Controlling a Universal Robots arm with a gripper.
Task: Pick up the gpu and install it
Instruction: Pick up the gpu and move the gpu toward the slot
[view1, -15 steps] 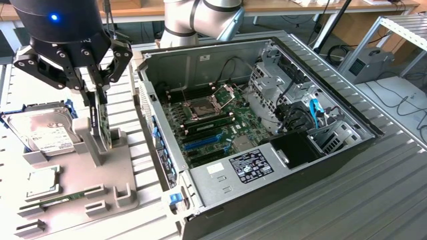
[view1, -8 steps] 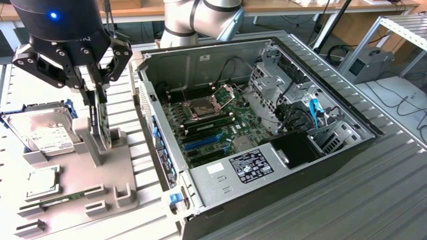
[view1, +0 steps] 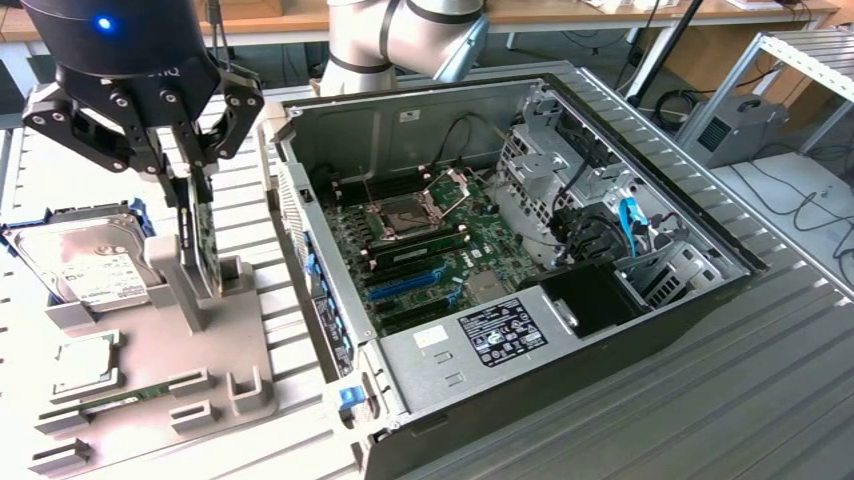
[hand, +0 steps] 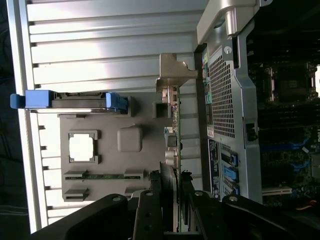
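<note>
Standing on edge in the grey holder (view1: 234, 360) on the desk (view1: 747, 400), just beside the open computer case (view1: 441, 370): gpu (view1: 198, 250) (hand: 171, 135). Tool (view1: 194, 180) (hand: 170, 177): clenched on the card's upper edge. Hazards, as judged: the narrow pinch lets the card tilt or slip; its bracket (hand: 172, 75) snags the holder slot or case wall.

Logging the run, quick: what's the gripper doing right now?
Gripper: closed on the gpu, which stands on edge in the grey holder.
</note>
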